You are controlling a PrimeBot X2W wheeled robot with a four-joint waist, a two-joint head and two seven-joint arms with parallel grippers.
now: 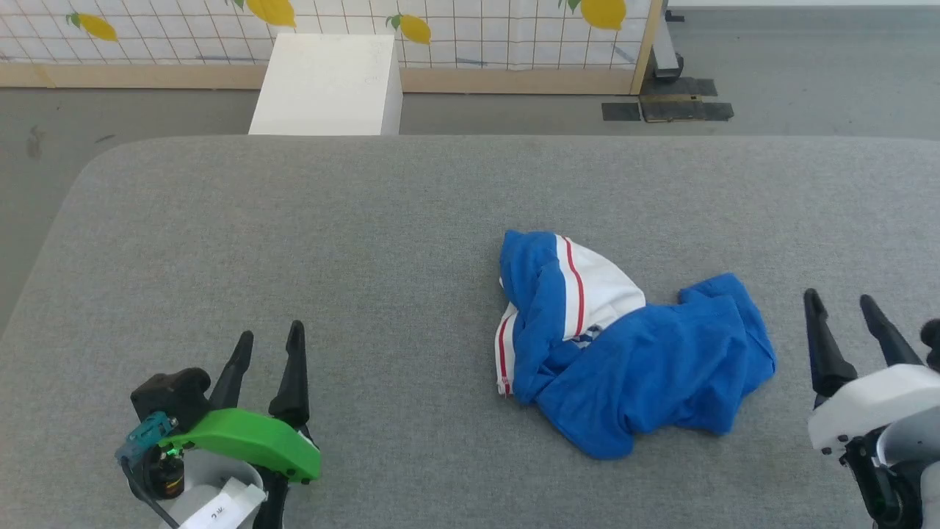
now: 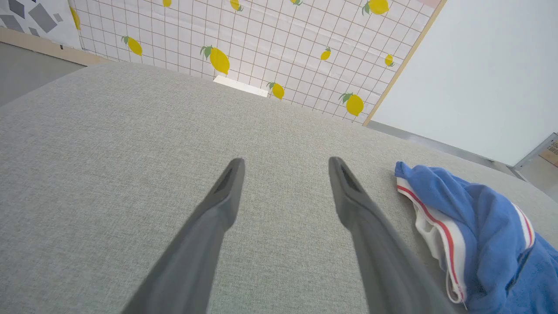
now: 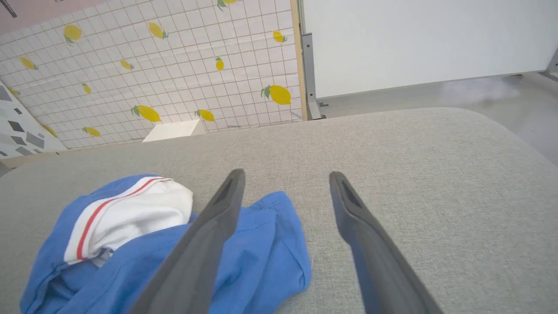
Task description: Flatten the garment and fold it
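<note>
1. At the lower right of the head view, the right gripper (image 1: 839,300) has its two dark fingers spread apart with nothing between them. It stands just beside the right edge of the garment (image 1: 646,367) and clear of the cloth. In the right wrist view, the gripper (image 3: 286,172) looks along its fingers over the near blue fold (image 3: 270,248). Judged from that, it is placed to reach for a hem or corner.
2. Over at the lower left, the left gripper (image 1: 271,329) is likewise spread wide and empty. It sits above bare table (image 1: 294,220), well apart from the garment. Its own wrist view shows open fingers (image 2: 235,183) over grey fabric, with the shirt (image 2: 479,226) off to one side. It seems to be waiting its turn.
3. Right of the table's middle, the garment lies in a crumpled heap. Blue body cloth is bunched at the front, and a white sleeve with red stripes is folded over at the back. Nothing is flattened yet, so spreading is probably the first job.
4. No lettering or number can be read on the cloth as it lies.
5. A white tag (image 1: 220,507) below the green wrist cover (image 1: 250,441) bears dark marks too small to read.
6. Beyond the table stand a plain white box (image 1: 327,84) and a lemon-printed grid screen (image 1: 477,29), with no words on either.
</note>
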